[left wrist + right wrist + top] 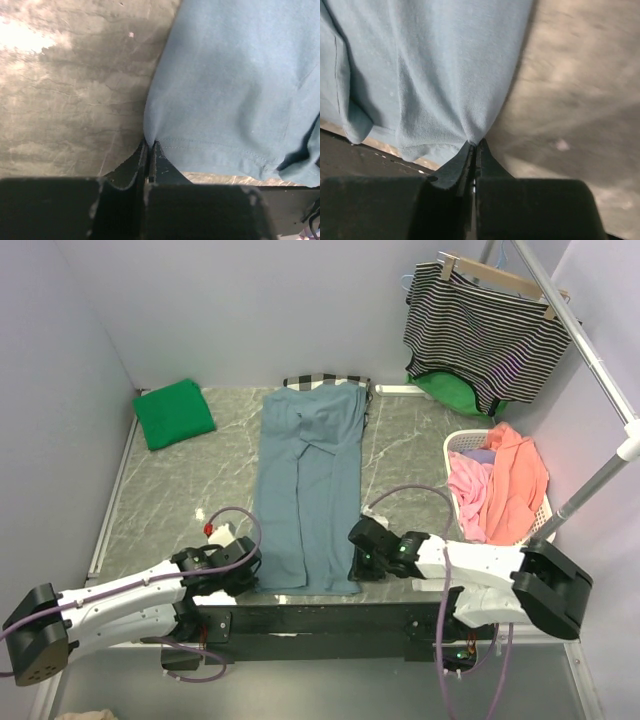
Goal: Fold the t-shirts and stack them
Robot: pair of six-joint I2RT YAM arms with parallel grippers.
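L hand (148,146), R hand (475,145) pinch blue tee (310,480), basket (455,440) nr R

slate-blue t-shirt (308,495), green t-shirt (175,413), black-and-white striped top (480,330), grey marbled table (170,500)

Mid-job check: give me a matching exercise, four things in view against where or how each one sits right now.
Things:
1. slate-blue t-shirt
2. green t-shirt
3. striped top
4. white basket

Places or states:
A. on a hanger, far right
B. folded, far-left corner of the table
C. holding pink and orange clothes
D. long strip down the table's middle

Pairs: 1-D, 2-B, 3-A, 4-C.
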